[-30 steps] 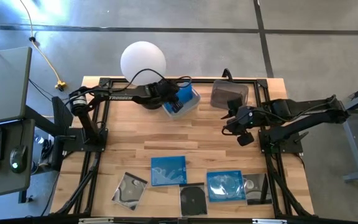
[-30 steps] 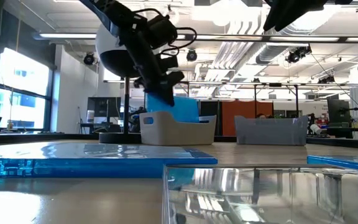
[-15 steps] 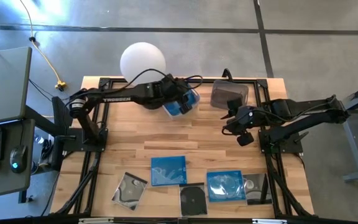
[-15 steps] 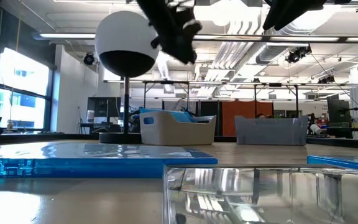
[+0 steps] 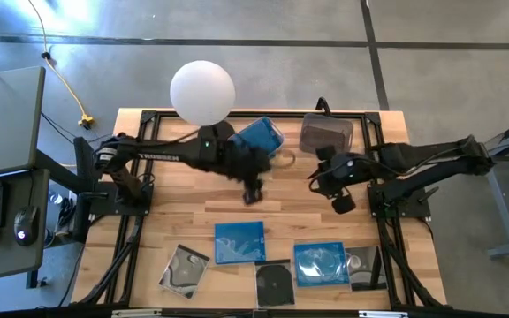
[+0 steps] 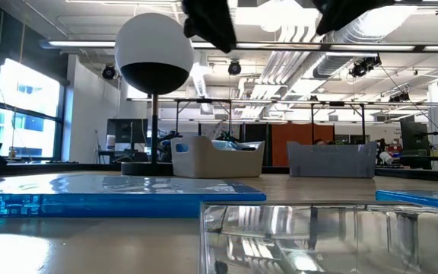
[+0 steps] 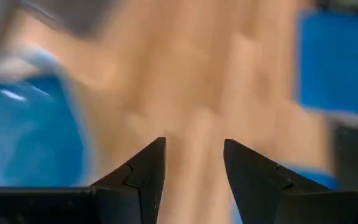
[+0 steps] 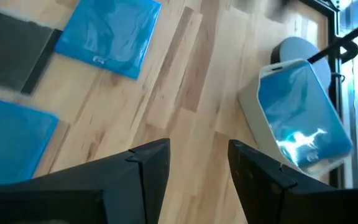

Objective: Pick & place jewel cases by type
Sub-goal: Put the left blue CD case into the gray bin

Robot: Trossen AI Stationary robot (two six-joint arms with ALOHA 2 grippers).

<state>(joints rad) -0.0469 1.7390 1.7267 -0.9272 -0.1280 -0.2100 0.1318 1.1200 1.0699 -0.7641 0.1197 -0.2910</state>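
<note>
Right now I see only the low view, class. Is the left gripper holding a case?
Observer: No. The left gripper is open and empty, above bare wood.
Operator: Is any case in the white tub?
Observer: Yes, one blue case lies in the white tub.
Operator: How many lie on the table?
Observer: Five, along the edge far from the tubs: two blue cases, two clear cases and one black case.
</note>
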